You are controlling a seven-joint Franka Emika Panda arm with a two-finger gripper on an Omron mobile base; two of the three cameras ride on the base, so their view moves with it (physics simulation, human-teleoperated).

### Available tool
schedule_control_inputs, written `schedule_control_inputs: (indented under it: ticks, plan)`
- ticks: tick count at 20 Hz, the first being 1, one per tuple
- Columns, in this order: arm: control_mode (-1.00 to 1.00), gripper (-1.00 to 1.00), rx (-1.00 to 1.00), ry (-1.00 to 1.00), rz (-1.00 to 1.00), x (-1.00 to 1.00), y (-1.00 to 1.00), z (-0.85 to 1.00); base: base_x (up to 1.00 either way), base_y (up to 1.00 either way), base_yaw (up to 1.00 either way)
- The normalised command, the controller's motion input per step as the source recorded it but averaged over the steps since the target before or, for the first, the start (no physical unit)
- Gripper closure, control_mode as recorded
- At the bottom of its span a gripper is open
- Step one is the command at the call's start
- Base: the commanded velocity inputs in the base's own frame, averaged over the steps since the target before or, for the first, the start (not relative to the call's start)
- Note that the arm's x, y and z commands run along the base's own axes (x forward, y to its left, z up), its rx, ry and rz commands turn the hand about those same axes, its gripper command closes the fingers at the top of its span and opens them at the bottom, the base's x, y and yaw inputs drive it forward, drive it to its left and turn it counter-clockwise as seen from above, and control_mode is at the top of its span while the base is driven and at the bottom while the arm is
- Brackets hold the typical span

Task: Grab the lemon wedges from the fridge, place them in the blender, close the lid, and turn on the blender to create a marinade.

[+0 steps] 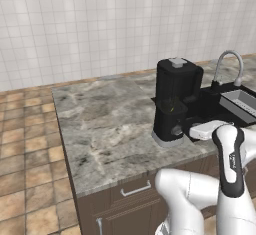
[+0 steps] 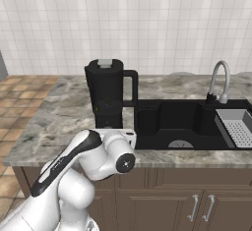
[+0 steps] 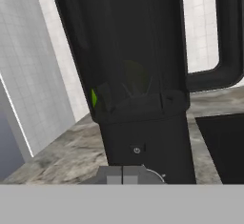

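Lid [image 1: 178,62] sat on blender [image 1: 173,101], wedges [image 3: 94,96] inside; closed gripper [image 3: 123,175], holding nothing, at lower centre by knob; next: turn it on

My arm [image 1: 227,154] has glossy white rounded shells, a black strip along one link, and a dark round joint cap

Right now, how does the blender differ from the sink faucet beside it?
The blender is black and boxy; the faucet is thin, curved grey metal. The blender stands on the marble counter left of the sink; the faucet rises behind the sink. Both stand upright.
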Motion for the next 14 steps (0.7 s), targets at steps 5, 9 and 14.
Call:
schedule_control_inputs:
  ticks: [5, 9, 14]
  plan:
    - [-1.0, 1.0, -0.01, -0.03, -0.12, 0.27, 0.4, -0.39, 0.0, 0.0, 0.0]
    - [-1.0, 1.0, -0.01, -0.01, -0.12, 0.22, 0.44, -0.42, 0.0, 0.0, 0.0]
    - [-1.0, 1.0, 0.0, 0.0, -0.1, 0.07, 0.41, -0.44, 0.0, 0.0, 0.0]
